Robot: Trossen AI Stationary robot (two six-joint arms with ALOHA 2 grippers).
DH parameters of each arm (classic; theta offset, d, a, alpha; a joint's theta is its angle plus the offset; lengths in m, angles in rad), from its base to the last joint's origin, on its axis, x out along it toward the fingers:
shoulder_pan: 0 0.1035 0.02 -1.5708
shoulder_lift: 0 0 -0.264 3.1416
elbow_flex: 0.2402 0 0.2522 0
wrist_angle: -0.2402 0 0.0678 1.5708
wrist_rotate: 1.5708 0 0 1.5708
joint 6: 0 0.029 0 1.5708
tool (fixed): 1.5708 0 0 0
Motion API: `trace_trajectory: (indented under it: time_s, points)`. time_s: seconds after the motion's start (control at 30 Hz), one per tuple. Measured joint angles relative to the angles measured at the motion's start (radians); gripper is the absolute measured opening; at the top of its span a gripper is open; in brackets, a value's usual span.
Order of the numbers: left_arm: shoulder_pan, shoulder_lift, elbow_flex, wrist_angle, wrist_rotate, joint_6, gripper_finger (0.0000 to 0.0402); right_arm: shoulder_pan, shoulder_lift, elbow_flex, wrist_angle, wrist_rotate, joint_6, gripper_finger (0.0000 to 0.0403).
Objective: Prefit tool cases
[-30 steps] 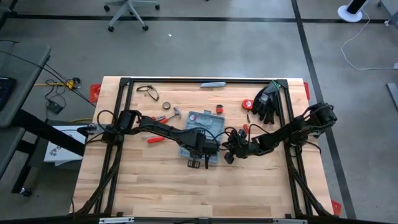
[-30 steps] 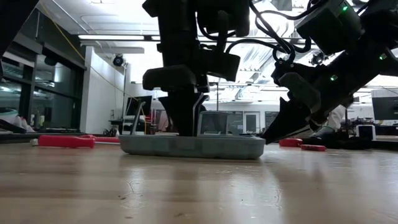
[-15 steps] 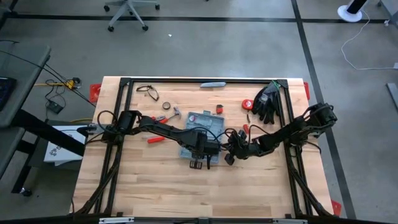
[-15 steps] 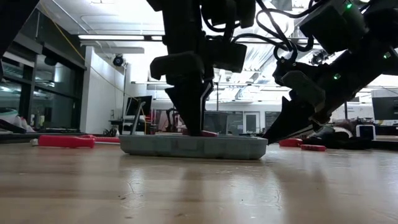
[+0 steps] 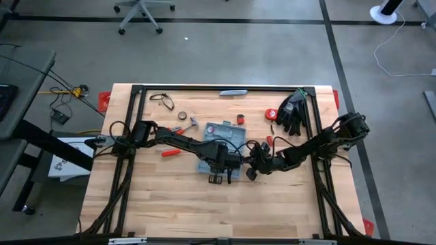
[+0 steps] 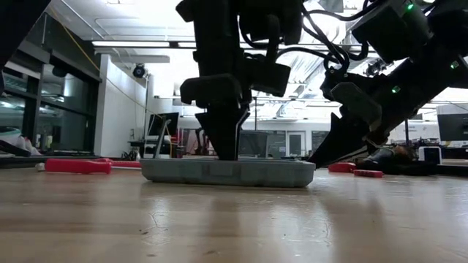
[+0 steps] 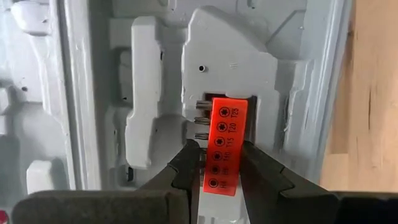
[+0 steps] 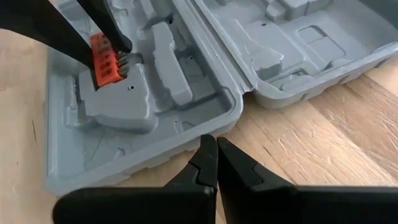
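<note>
Orange-red bit holder (image 7: 222,148) pinched in the left hand (image 7: 214,163), hanging right over its moulded slot in the open tool case (image 5: 219,141), which lies flat at the middle of the tabletop (image 5: 170,204). From half a second ago that hand has stayed at the same height in the low view, shifting only slightly sideways over the tray, so the holder looks about to be seated, though whether it has bottomed out in its slot is hard to tell. The right hand (image 8: 211,163) waits shut, just right of the case's near edge, touching nothing.
</note>
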Motion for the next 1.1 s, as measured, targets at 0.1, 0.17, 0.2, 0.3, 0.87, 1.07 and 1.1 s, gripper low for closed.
trace_trajectory:
  time_s: [0.1,0.17,0.2,0.3,0.87,1.07,1.1]
  points:
    - [0.0,0.004,0.0,0.002,0.003,-0.006,0.0074,0.0,0.0,0.0,0.0,0.0,0.0,0.0]
    - [0.0,0.001,0.0,0.006,0.003,-0.014,0.0078,0.0,0.0,0.0,0.0,0.0,-0.001,0.0]
    - [0.0,0.001,-0.001,0.007,0.004,-0.015,0.0082,0.0,0.0,0.0,0.0,0.0,-0.002,0.0]
    - [0.0,0.001,-0.002,0.015,0.01,-0.015,0.0098,0.0,0.0,0.0,0.0,-0.001,-0.002,0.0]
    - [0.0,0.006,-0.004,0.015,0.015,-0.017,0.0126,0.045,-0.067,0.0,0.0,0.039,-0.01,0.0]
    - [0.001,-0.005,-0.004,0.007,0.014,-0.006,0.0127,0.064,-0.068,0.0,0.001,0.055,-0.009,0.0]
    - [0.001,-0.009,-0.004,0.006,0.014,-0.006,0.0127,0.064,-0.068,0.0,0.004,0.059,-0.007,0.0]
